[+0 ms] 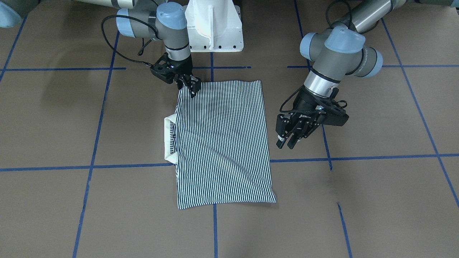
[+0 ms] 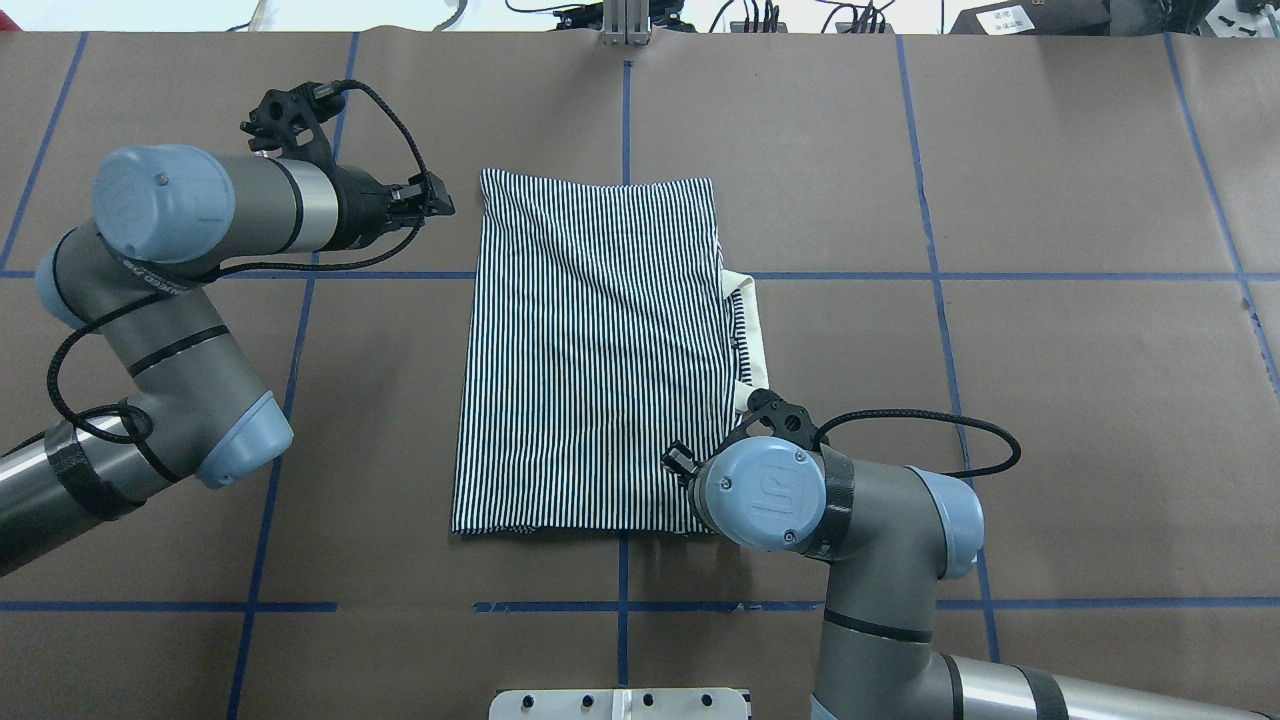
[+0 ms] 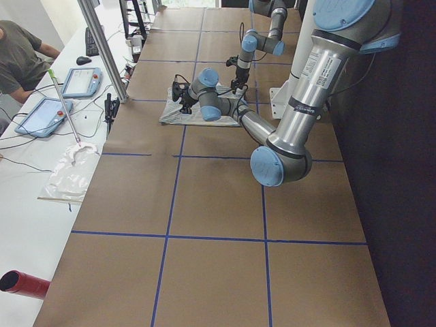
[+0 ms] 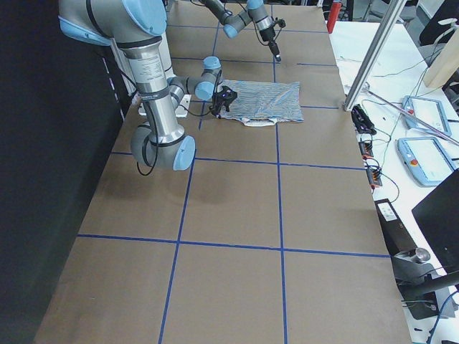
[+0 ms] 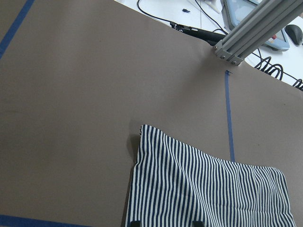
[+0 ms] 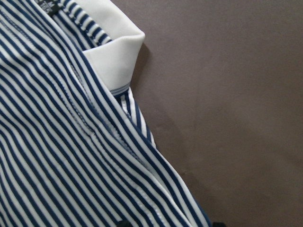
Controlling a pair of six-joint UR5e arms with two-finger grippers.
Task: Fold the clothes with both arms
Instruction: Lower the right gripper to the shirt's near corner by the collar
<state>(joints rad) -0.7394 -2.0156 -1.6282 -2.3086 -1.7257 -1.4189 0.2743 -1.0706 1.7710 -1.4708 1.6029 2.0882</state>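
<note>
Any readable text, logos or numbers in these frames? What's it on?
"UR": logo on the right arm joint cap.
Lettering on the left gripper body: too blurred to read.
Print along the left arm: too small to read.
Shirt: small printed size label at the collar.

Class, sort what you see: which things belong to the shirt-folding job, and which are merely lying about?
Belong to the job: striped polo shirt, left gripper, right gripper.
Merely about: white pedestal base, tablet, plastic bag, red cylinder, person.
</note>
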